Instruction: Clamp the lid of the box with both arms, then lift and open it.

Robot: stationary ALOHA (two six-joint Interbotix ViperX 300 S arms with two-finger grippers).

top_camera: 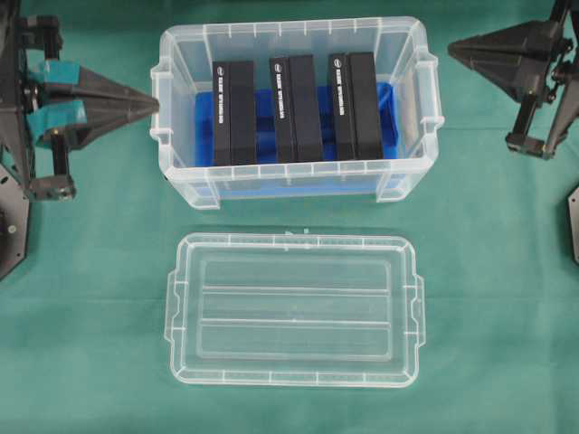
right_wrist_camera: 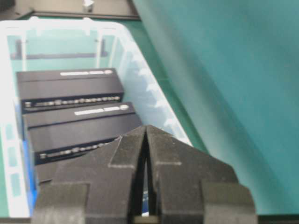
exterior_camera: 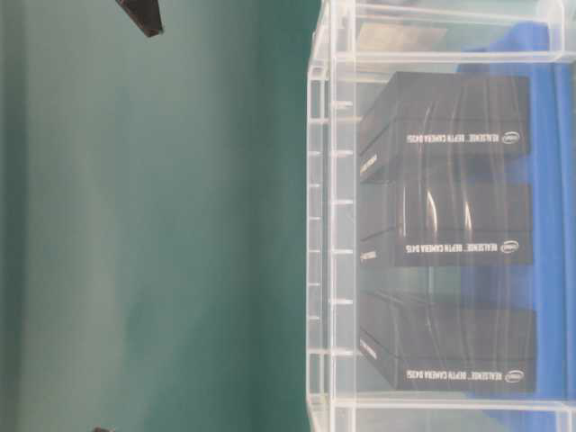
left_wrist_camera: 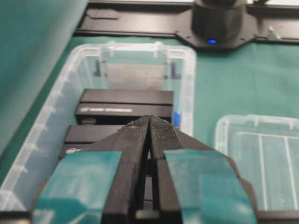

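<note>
The clear box (top_camera: 294, 183) stands open at the back middle of the green cloth, with a blue insert and three black upright boxes inside. Its flat clear lid (top_camera: 294, 309) lies on the cloth in front of it, apart from the tub. My left gripper (top_camera: 154, 105), taped teal, is shut and empty, its tip just left of the box's left wall. My right gripper (top_camera: 452, 47) is shut and empty, a little right of the box's back right corner. In the left wrist view the shut gripper (left_wrist_camera: 149, 118) points over the box (left_wrist_camera: 46, 126), lid (left_wrist_camera: 261, 163) at right. The right wrist gripper (right_wrist_camera: 146, 127) points over the box (right_wrist_camera: 140, 60).
Black arm bases (top_camera: 14, 217) stand at the left and right (top_camera: 573, 221) edges of the cloth. Open green cloth lies on both sides of the lid and in front of it. The table-level view shows the box wall (exterior_camera: 328, 225) and a black gripper tip (exterior_camera: 142, 15).
</note>
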